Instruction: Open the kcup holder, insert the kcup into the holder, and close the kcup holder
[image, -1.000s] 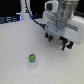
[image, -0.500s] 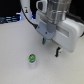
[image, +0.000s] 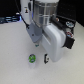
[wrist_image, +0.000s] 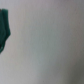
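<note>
The kcup (image: 32, 58) is a tiny round pod with a green top, standing on the pale table (image: 12, 55) near the front. My gripper (image: 40, 50) hangs just above it and to the exterior view's right. One teal fingertip (image: 34, 39) and one dark fingertip (image: 46, 59) stand apart, so it looks open and empty. The kcup holder (image: 68, 26) is a dark box at the back right, mostly hidden behind my arm. The wrist view is blurred: pale table and a dark green shape (wrist_image: 5, 31) at one edge that I cannot identify.
A white post (image: 25, 7) stands at the back, partly behind my arm. Dark clutter (image: 7, 20) lines the far edge of the table at the exterior view's left. My white arm body (image: 52, 37) fills the middle of the exterior view.
My arm has moved down and towards the exterior view's left, bringing the gripper from near the dark box to just above the green pod. The pod has not moved.
</note>
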